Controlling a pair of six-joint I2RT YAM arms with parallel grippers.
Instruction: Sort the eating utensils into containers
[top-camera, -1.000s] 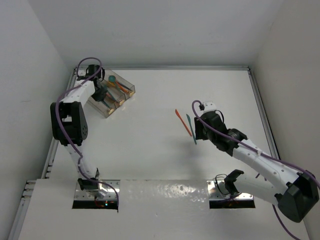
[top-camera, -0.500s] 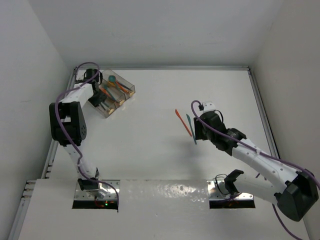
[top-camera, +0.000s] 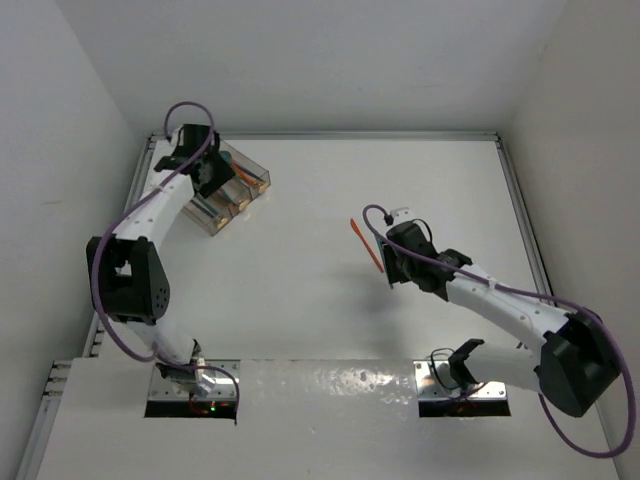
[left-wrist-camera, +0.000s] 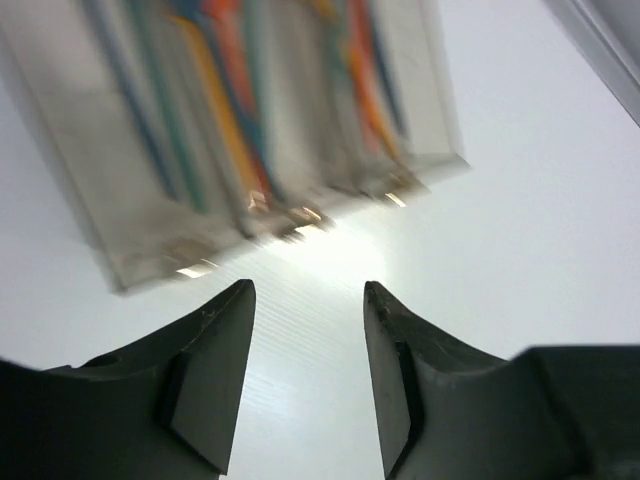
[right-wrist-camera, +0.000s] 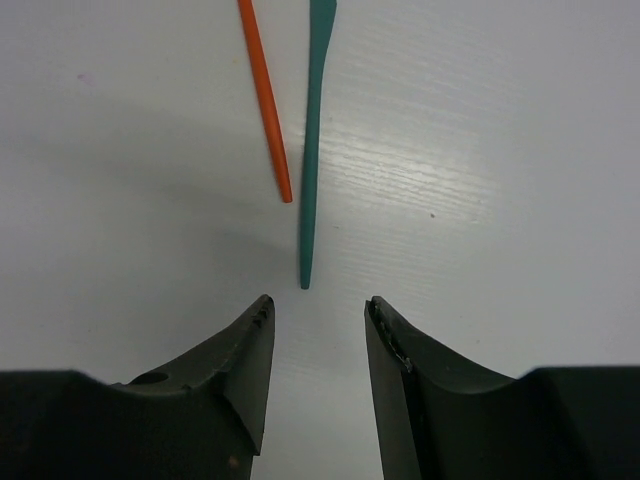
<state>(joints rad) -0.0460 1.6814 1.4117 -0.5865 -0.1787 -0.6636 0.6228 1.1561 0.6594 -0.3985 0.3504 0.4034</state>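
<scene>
nothing fancy here tbh. the left arm (top-camera: 160, 210) and right arm (top-camera: 508, 308) were both built from white link tubes joined by chunky black housings. a purple cable (top-camera: 178, 107) was looped along each one. the fingers (left-wrist-camera: 210, 375) were moulded in matte black, wedge-shaped, and each arm was mounted on a shiny metal plate (top-camera: 165, 400).

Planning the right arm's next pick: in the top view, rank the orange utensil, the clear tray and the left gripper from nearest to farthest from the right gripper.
1. Orange utensil, just up and left of the right gripper.
2. Clear tray, far left at the back.
3. Left gripper, over the tray's left part, beyond its nearer wall.
</scene>
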